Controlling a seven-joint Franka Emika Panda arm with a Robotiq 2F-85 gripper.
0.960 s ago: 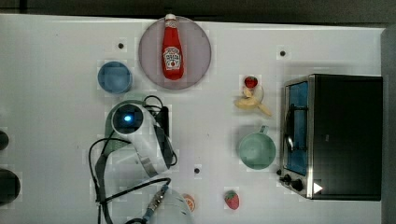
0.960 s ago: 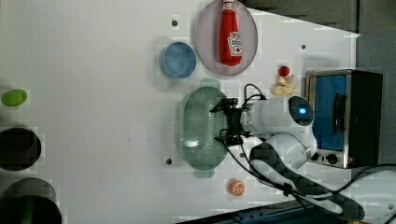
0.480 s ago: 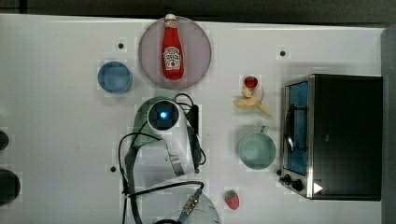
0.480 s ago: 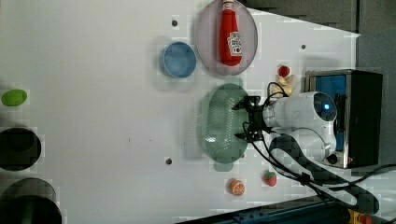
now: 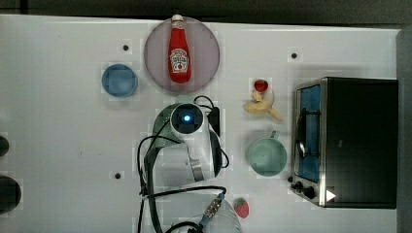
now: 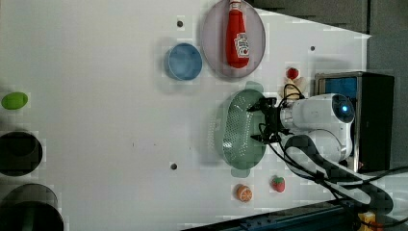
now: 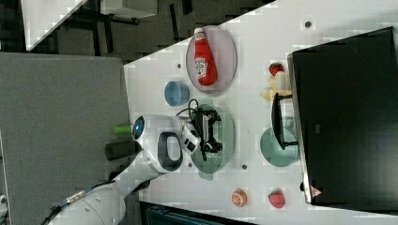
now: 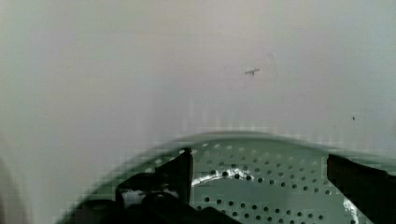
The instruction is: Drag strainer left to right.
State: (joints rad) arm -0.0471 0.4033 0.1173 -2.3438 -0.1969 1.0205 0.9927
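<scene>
Tool (image 6: 257, 123): fingers (image 8: 180, 170) spread wide apart, both reaching down inside the strainer (image 6: 235, 132). In the wrist view one dark finger stands just inside the perforated wall near the rim, and the other sits well across the bowl; nothing is clamped between them. Whether the fingertips press against the wall cannot be told.

Strainer: pale mint-green, oval, dotted with small holes, resting upright on the white table (image 5: 63, 145). All positions below are taken from the strainer.

- Top view: the strainer (image 5: 163, 121) is largely covered by the arm (image 5: 187, 141), with a strip of its rim showing at the top view's left of the arm. The grey plate (image 5: 206, 53) carrying the ketchup bottle (image 5: 179, 51) lies just above it; the blue bowl (image 5: 119, 80) lies up and to the top view's left; the teal mug (image 5: 266, 156) stands to the top view's right, apart from it; the banana (image 5: 262, 108) with a strawberry (image 5: 261, 85) lies further up on that side; the toaster oven (image 5: 350, 141) stands beyond the mug.
- Left view: an orange slice (image 6: 244, 193) and a second strawberry (image 6: 277, 183) lie just below the strainer; a green lime (image 6: 14, 100) lies far to the left view's left.
- Right view: the strainer (image 7: 225, 136) sits below the plate, between the arm and the mug.
</scene>
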